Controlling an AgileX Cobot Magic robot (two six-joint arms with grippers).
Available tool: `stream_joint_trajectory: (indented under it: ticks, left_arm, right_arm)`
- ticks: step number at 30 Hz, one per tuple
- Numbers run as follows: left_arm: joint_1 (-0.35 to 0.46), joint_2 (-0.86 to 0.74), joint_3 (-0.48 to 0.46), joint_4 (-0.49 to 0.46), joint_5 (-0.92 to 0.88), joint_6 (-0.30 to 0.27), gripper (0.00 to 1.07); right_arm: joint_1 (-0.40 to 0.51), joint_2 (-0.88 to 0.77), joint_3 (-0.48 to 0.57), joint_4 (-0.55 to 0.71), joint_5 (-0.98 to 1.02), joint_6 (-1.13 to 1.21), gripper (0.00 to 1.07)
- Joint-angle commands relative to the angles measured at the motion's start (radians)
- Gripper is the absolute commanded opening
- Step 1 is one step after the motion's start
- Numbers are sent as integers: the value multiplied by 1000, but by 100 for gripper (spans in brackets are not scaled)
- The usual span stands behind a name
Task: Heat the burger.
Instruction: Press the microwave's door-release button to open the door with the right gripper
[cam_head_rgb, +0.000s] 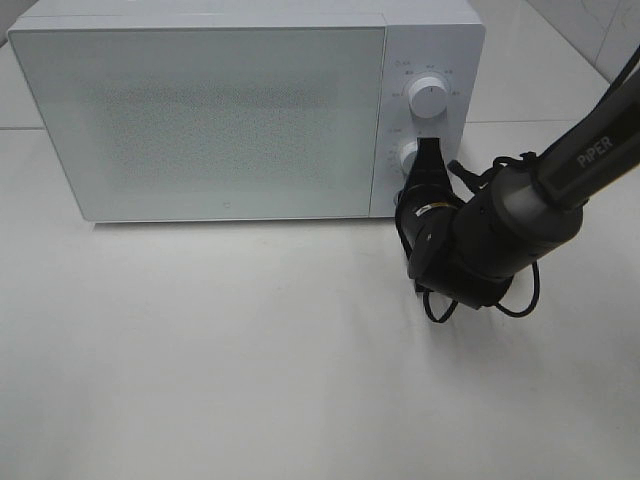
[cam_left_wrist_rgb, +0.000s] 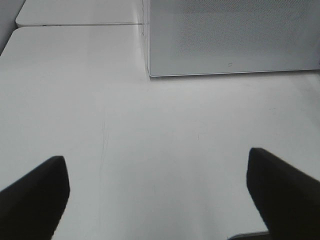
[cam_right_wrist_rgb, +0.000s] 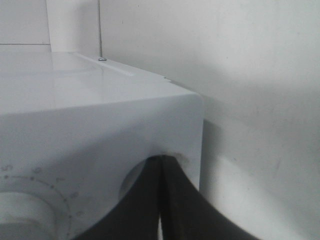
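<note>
**A:** What is the left claw (cam_left_wrist_rgb: 156, 159) doing?

**B:** It is hanging wide open over the bare table (cam_head_rgb: 250, 350), holding nothing, with the microwave (cam_head_rgb: 230, 110) lying toward twelve o'clock from it.

**A:** And where is the burger sitting?

**B:** It is showing in no view. The door (cam_head_rgb: 200, 120) is standing closed and its frosted front is hiding the inside, so the burger is probably in there, though that is not showing.

**A:** So the right claw (cam_head_rgb: 430, 150) is working the controls?

**B:** Likely setting the timer. Its fingers (cam_right_wrist_rgb: 145, 200) are pressing together with nothing between them. The tips are sitting at the three o'clock edge of the lower knob (cam_head_rgb: 408, 155), which is lying at six o'clock from the upper knob (cam_head_rgb: 429, 97).

**A:** How is that done well?

**B:** Closed tips are likely to slip off the rim. The claw is better off opening narrowly, centring on the knob, pinching it squarely, and turning clockwise without pushing the microwave back.
</note>
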Motion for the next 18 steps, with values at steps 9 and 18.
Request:
stream_joint_trajectory:
  ticks: [9, 18]
  left_arm:
    - [3, -14, 3, -9, 2, -2, 88]
    - [3, -14, 3, -9, 2, -2, 88]
  right_arm:
    - [-12, -2, -78, -5, -54, -9, 0]
    - [-12, 36, -127, -6, -103, -8, 0]
